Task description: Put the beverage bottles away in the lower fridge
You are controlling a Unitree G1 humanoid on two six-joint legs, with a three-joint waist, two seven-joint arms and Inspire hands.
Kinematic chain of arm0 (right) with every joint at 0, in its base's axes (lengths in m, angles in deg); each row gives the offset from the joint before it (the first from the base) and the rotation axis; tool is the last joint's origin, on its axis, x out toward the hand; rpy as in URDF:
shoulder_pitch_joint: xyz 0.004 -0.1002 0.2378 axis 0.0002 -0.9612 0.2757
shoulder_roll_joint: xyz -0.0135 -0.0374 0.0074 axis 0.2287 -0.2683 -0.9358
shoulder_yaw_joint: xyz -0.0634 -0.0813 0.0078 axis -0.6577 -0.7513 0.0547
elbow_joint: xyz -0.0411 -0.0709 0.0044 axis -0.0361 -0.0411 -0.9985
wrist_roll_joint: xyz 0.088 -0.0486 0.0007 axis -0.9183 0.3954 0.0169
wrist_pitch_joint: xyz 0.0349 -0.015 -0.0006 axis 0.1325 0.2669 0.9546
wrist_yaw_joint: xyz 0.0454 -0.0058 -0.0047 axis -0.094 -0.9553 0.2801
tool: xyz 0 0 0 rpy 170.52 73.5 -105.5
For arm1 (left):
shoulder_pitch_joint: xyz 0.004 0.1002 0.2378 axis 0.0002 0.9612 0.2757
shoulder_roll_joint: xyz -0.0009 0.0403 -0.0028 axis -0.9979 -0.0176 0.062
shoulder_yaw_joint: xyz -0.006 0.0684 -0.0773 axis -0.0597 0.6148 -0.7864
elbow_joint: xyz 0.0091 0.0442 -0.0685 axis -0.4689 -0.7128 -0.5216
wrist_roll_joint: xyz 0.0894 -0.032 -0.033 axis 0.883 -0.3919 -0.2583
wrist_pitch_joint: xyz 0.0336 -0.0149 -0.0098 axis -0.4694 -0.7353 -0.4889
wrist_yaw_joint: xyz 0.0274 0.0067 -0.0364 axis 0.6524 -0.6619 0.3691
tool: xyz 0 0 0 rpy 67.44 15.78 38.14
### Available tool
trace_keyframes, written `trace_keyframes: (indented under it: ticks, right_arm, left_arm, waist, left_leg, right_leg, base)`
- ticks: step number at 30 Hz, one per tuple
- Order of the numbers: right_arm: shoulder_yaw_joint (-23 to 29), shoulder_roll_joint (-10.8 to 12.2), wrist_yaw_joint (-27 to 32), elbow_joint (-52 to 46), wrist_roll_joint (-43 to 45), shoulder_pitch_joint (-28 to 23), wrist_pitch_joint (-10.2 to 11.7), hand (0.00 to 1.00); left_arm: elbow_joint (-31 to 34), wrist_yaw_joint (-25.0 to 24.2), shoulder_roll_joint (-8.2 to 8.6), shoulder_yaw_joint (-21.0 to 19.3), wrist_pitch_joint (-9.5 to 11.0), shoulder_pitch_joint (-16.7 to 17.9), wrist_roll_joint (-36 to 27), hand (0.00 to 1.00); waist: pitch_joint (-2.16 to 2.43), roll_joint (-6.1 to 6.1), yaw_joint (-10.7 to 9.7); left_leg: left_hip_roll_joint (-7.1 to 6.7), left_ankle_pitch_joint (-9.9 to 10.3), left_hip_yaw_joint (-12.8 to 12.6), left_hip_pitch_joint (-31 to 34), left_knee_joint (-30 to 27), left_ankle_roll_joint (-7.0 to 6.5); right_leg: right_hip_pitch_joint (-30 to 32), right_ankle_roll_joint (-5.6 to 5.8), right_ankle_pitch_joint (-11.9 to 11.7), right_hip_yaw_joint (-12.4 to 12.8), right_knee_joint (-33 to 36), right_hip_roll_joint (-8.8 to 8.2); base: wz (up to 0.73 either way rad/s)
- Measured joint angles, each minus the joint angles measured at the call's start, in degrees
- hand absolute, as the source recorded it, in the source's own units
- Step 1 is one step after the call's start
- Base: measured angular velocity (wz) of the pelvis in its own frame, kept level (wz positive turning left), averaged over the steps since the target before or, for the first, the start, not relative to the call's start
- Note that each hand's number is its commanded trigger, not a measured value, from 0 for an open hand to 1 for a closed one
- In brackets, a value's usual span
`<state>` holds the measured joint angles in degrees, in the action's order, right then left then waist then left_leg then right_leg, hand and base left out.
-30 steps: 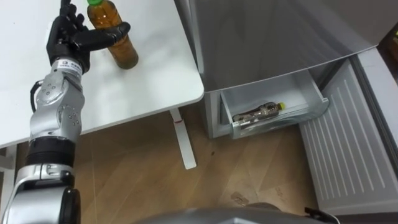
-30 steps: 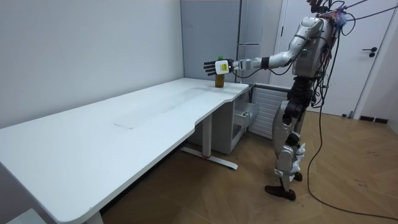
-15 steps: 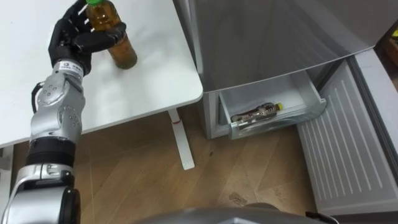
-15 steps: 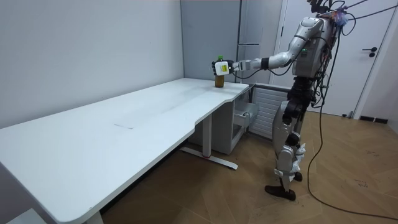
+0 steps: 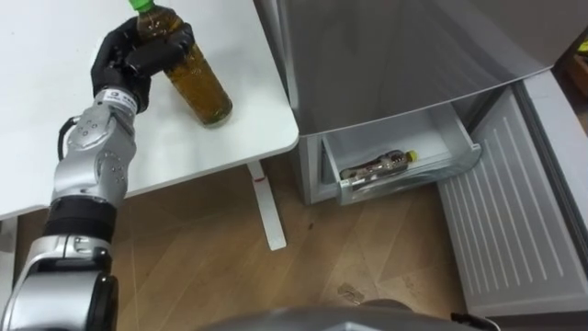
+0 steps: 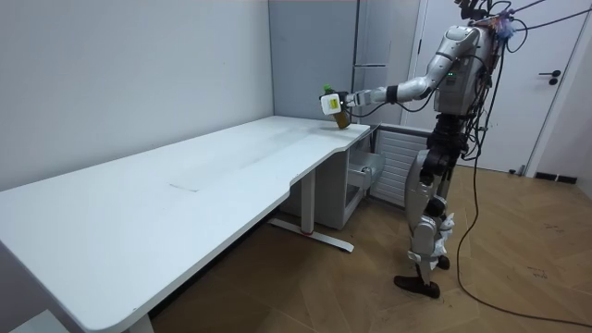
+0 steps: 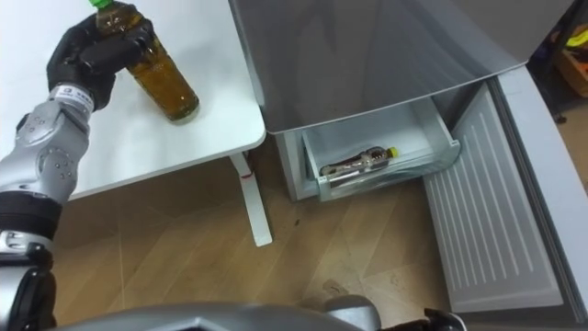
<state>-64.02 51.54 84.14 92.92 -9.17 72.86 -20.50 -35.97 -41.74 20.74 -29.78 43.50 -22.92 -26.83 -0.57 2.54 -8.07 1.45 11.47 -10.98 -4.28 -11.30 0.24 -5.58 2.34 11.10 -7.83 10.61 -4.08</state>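
An amber drink bottle (image 5: pixel 197 83) with a green cap (image 5: pixel 139 4) hangs tilted over the white table (image 5: pixel 55 147), near its right edge. Its base points toward the fridge. My left hand (image 5: pixel 138 53) is shut round the bottle's upper part, fingers and thumb wrapped about the neck and shoulder. The right eye view shows the same grip, hand (image 7: pixel 92 48) on bottle (image 7: pixel 163 81). In the room view I stand beside the fridge with my left arm stretched out over the table's corner, holding the bottle (image 6: pixel 341 119). The lower fridge drawer (image 5: pixel 413 173) stands pulled out, and another bottle (image 5: pixel 377 167) lies in it.
The grey fridge body (image 5: pixel 395 55) stands right of the table. Its lower door (image 5: pixel 514 221) is swung open on the right, ribbed inner side up. A white table leg (image 5: pixel 268 207) stands on the wooden floor (image 5: pixel 202 267) between table and fridge.
My left hand has closed round the bottle. The bottle has gone from upright on the table to tilted, its base swung right toward the table's edge.
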Motion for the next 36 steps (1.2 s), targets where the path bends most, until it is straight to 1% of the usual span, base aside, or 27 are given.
trace_keyframes:
  ticks: [2, 6, 8, 11, 14, 17, 20, 22, 23, 25, 26, 27, 29, 30, 31, 34, 36]
  right_arm:
    - [0.0, 0.0, 0.1, -0.2, 0.0, 0.0, 0.0, 0.00]
    - [0.0, 0.1, 0.1, -0.8, 0.1, 0.0, 0.0, 0.00]
    - [0.0, 0.1, 0.1, -0.9, 0.1, 0.1, 0.0, 0.00]
    - [0.0, 0.3, 0.1, -1.0, 0.0, 0.2, 0.0, 0.00]
    - [0.0, 0.8, 0.1, -1.6, -0.4, 0.3, 0.0, 0.00]
    - [-0.7, 1.2, 0.2, -2.1, -0.7, 0.8, 0.1, 0.00]
    - [-2.2, 1.2, 0.0, -2.6, -1.4, 1.2, 0.3, 0.00]
    - [-2.7, 1.2, -0.1, -2.6, -2.6, 1.4, 0.7, 0.00]
    - [-2.8, 1.2, -0.2, -2.6, -2.8, 1.5, 0.7, 0.00]
    - [-4.5, 1.1, -0.1, -2.7, -4.8, 1.6, 0.8, 0.00]
    - [-4.5, 1.2, -0.1, -2.8, -5.1, 1.5, 0.7, 0.00]
    - [-5.2, 1.3, 0.0, -3.6, -5.4, 1.5, 0.6, 0.00]
    - [-6.5, 1.3, 0.2, -4.2, -5.5, 1.5, 0.6, 0.00]
    - [-6.8, 1.3, 0.4, -4.4, -5.9, 1.5, 0.7, 0.00]
    - [-6.9, 1.4, 0.5, -4.5, -6.5, 1.6, 0.7, 0.00]
    - [-8.6, 1.6, -0.1, -6.4, -7.2, 1.5, 0.8, 0.00]
    - [-9.3, 1.8, -0.2, -7.9, -7.7, 1.5, 0.8, 0.00]
  left_arm:
    - [-0.3, -0.2, -0.01, 0.0, -0.4, -0.7, 0.0, 1.00]
    - [-0.3, -0.1, 0.00, 0.1, -1.4, -0.8, 0.0, 1.00]
    - [-0.3, -0.1, 0.00, 0.0, -1.5, -1.0, -0.1, 1.00]
    - [-0.3, -0.1, 0.01, 0.1, -1.5, -1.4, -0.1, 1.00]
    - [-0.2, -0.1, 0.42, 0.2, -1.5, -1.4, -0.6, 1.00]
    - [0.0, -0.3, 0.55, 1.4, -1.5, -1.4, -0.7, 1.00]
    - [1.2, -0.6, 1.67, 2.0, -1.5, -1.4, -0.7, 1.00]
    - [4.4, -1.1, 3.02, 2.4, -1.5, -1.3, -0.7, 1.00]
    - [5.4, -1.3, 3.41, 2.5, -1.5, -1.3, -0.7, 1.00]
    - [9.6, -2.4, 4.88, 3.4, -1.5, -1.1, -0.7, 1.00]
    - [11.1, -2.6, 5.16, 3.8, -1.5, -0.7, -0.8, 1.00]
    - [14.9, -3.1, 5.54, 4.1, -1.5, 1.1, -0.8, 1.00]
    - [18.6, -4.7, 6.04, 4.4, -1.5, 3.4, -1.4, 1.00]
    - [19.9, -5.4, 6.29, 5.0, -1.5, 4.5, -2.8, 1.00]
    - [20.4, -5.7, 6.46, 5.3, -1.5, 5.0, -3.1, 1.00]
    - [22.7, -6.6, 7.92, 7.1, -1.5, 6.0, -3.0, 1.00]
    - [23.0, -7.3, 8.10, 8.2, -1.5, 6.0, -2.9, 1.00]
  waist:
    - [0.04, -0.07, 0.0]
    - [0.17, -0.37, -0.2]
    - [0.25, -0.54, -0.3]
    - [0.23, -0.74, -0.4]
    - [0.21, -0.79, -0.7]
    - [0.24, -0.81, -1.1]
    - [0.23, -1.02, -1.0]
    - [0.23, -1.30, -1.0]
    - [0.21, -1.38, -0.9]
    - [0.23, -1.64, 0.4]
    - [0.24, -1.69, 0.6]
    - [0.22, -1.75, 0.7]
    - [0.20, -1.92, 0.7]
    - [0.22, -2.01, 0.9]
    - [0.26, -2.06, 1.0]
    - [0.27, -2.43, 2.2]
    - [0.34, -2.54, 2.3]
  left_leg:
    - [0.00, 0.0, 0.0, 0.0, 0.0, 0.00]
    - [0.00, 0.0, 0.0, -0.1, 0.0, 0.00]
    - [0.00, 0.0, 0.0, 0.0, -0.1, 0.00]
    - [-0.01, 0.0, 0.0, -0.1, -0.1, 0.00]
    - [0.00, 0.0, 0.1, -0.2, -0.1, 0.00]
    - [0.00, 0.0, 0.0, -0.1, -0.1, 0.00]
    - [0.06, 0.0, 0.1, 0.0, -0.2, 0.00]
    - [0.06, 0.0, 0.2, 0.5, -0.5, 0.00]
    - [0.07, 0.0, 0.2, 0.5, -0.5, 0.00]
    - [0.09, 0.0, 0.1, 0.5, -0.4, 0.00]
    - [0.09, 0.0, 0.1, 0.5, -0.4, 0.00]
    - [0.09, 0.0, 0.0, 0.3, -0.4, 0.00]
    - [0.11, 0.0, 0.0, -0.1, -0.3, 0.00]
    - [0.13, 0.0, 0.0, -0.5, -0.2, 0.00]
    - [0.13, 0.0, 0.0, -0.5, -0.2, 0.00]
    - [0.16, 0.0, 0.0, -0.3, -0.4, 0.00]
    - [0.17, 0.0, -0.1, -0.4, -0.4, 0.00]
  right_leg:
    - [0.0, 0.00, 0.0, 0.0, 0.0, -0.01]
    - [-0.1, 0.00, 0.0, 0.0, 0.0, 0.00]
    - [0.0, 0.00, 0.0, 0.0, -0.1, 0.00]
    - [-0.1, 0.00, 0.0, 0.1, -0.1, 0.00]
    - [0.0, -0.01, 0.0, 0.4, 0.0, 0.02]
    - [0.0, -0.01, 0.0, 0.5, 0.0, 0.01]
    - [-0.3, -0.05, 0.0, 0.3, 0.0, 0.03]
    - [-0.1, -0.06, 0.0, -0.1, 0.0, 0.00]
    - [0.0, -0.06, 0.0, -0.1, 0.0, 0.00]
    - [0.0, -0.07, 0.0, 0.0, 0.0, 0.01]
    - [-0.1, -0.07, 0.0, 0.0, 0.0, 0.01]
    - [-0.1, -0.07, 0.0, 0.0, 0.1, 0.01]
    - [-0.1, -0.07, 0.0, 0.0, 0.0, 0.01]
    - [-0.5, -0.07, 0.0, -0.1, 0.0, 0.02]
    - [-0.6, -0.06, 0.0, -0.1, 0.0, 0.02]
    - [-0.4, -0.09, -0.1, -0.1, 0.1, 0.04]
    - [-0.5, -0.09, -0.1, 0.0, 0.1, 0.03]
  base:
    - [0.00]
    - [0.00]
    - [0.00]
    - [0.00]
    - [-0.03]
    - [0.00]
    - [0.02]
    - [0.08]
    - [0.00]
    - [-0.02]
    - [-0.04]
    - [0.00]
    - [0.00]
    - [0.00]
    - [0.00]
    - [0.00]
    - [0.00]
